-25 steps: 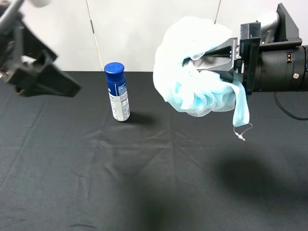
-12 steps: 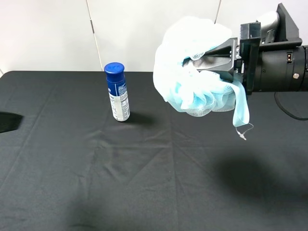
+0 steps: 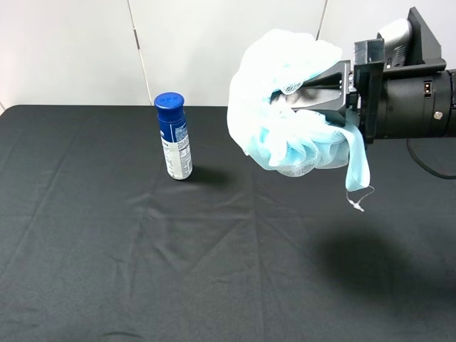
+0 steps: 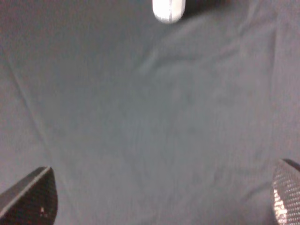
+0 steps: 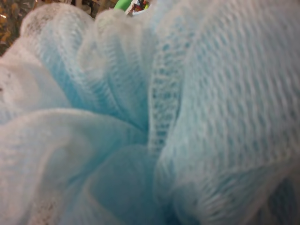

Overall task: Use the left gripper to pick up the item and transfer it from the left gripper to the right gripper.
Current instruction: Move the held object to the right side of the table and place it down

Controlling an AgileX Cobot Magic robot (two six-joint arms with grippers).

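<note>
Right gripper (image 3: pixel 296 91) is closed on the pouf (image 3: pixel 285 107), held aloft at far right over the black cloth (image 3: pixel 142 249), well apart from the spray can (image 3: pixel 173 137). Its ribbon loop (image 3: pixel 356 160) hangs below.

The left gripper (image 4: pixel 157 199) has gone from the high view's left edge. Its wrist view shows jaws spread wide and empty. The right wrist view shows only mesh.
</note>
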